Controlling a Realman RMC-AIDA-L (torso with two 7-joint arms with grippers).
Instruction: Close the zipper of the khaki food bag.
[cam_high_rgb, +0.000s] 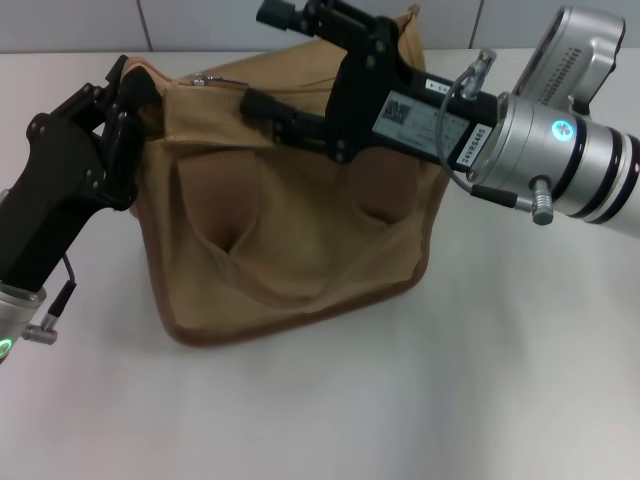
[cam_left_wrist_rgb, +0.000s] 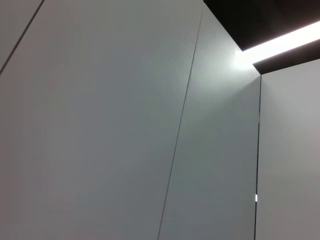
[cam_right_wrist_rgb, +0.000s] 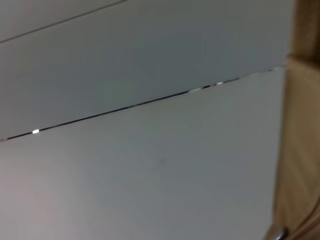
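The khaki food bag (cam_high_rgb: 300, 240) stands in the middle of the white table, front pocket toward me. Its zipper (cam_high_rgb: 225, 78) runs along the top, and a thin silver pull tab shows near the left end. My left gripper (cam_high_rgb: 128, 92) is at the bag's top left corner, shut on the fabric edge there. Over the top right part of the bag hangs my right gripper (cam_high_rgb: 262, 58), fingers pointing left and spread wide with nothing between them. In the right wrist view only a strip of the bag (cam_right_wrist_rgb: 300, 150) and a bit of silver metal (cam_right_wrist_rgb: 278, 233) show.
The white table (cam_high_rgb: 330, 410) extends in front of and beside the bag. A pale panelled wall (cam_left_wrist_rgb: 125, 125) rises behind the table. The right arm's silver wrist (cam_high_rgb: 570, 160) reaches in from the right above the table.
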